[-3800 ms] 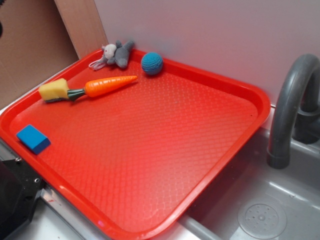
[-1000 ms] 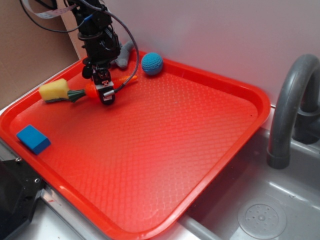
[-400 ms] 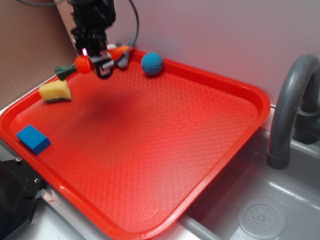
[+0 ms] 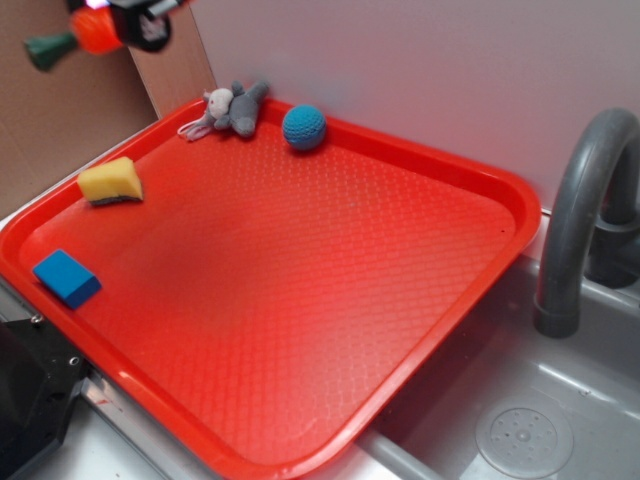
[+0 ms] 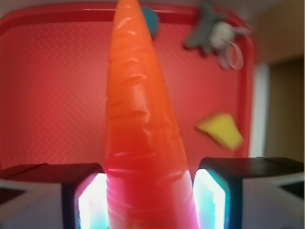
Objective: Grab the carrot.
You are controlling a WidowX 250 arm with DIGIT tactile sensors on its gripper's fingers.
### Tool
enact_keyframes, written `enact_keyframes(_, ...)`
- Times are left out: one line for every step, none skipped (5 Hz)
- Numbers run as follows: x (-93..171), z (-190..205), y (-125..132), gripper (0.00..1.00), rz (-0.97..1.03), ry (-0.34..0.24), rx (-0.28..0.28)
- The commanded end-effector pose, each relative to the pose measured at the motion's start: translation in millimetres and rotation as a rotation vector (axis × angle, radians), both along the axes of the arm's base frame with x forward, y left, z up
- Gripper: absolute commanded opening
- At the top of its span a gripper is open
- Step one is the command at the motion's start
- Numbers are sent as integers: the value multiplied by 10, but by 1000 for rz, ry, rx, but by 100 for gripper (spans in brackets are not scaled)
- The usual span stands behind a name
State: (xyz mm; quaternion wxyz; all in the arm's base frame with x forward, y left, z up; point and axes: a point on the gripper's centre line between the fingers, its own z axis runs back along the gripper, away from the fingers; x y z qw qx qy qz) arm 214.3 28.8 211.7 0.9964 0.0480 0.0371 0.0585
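High above the tray's [image 4: 520, 205] far-left corner, jaws pinch the carrot [image 5: 138, 138], well clear of its rim.

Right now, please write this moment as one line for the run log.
gripper: shut on carrot | carrot: lifted above tray | sponge: on tray

tray [image 4: 455, 290] middle: open | obstacles: sponge [image 4: 110, 181], blue block [image 4: 66, 277] (left), ball [image 4: 304, 127] (back)

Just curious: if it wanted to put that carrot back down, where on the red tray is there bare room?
The tray's middle and faucet-side half are bare. Crowded: the far corner with plush toy and blue ball, and the left edge with sponge and blue block.
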Motion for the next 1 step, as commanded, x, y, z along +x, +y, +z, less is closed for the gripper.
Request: enact_keyframes(4, 15, -62, 0, -55, -10, -55)
